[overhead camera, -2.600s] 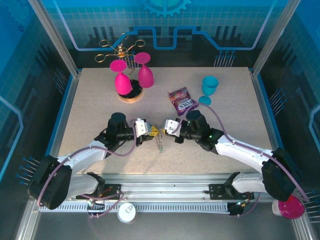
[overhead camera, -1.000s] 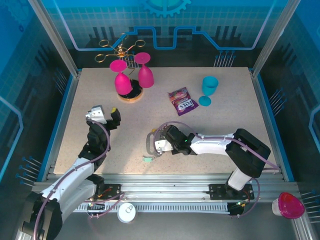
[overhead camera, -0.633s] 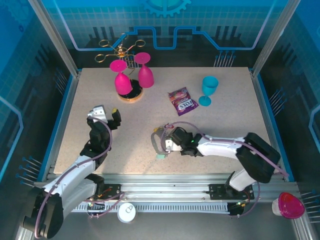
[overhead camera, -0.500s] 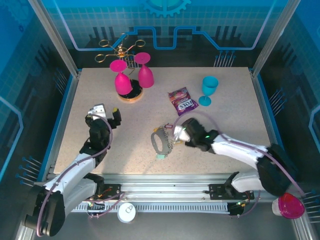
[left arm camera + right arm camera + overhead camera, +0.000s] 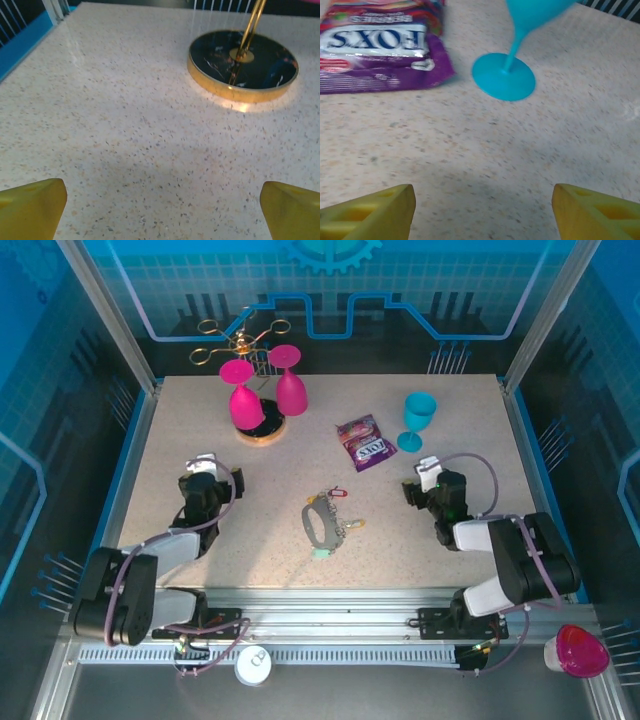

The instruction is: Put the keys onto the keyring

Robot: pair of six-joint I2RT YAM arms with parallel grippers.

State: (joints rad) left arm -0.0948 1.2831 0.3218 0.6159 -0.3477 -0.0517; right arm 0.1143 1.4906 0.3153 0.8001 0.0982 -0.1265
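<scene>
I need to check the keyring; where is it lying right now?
In the top view the keyring lies mid-table, between the left end effector and the right end effector, touching neither, just below the purple candy packet.

Keyring (image 5: 313,523) and keys (image 5: 348,527) flat on table (image 5: 180,420)

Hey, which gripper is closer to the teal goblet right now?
Right. The right gripper is just on the near side of the teal goblet, facing its foot; the left gripper is far across the table, facing the rack base.
</scene>
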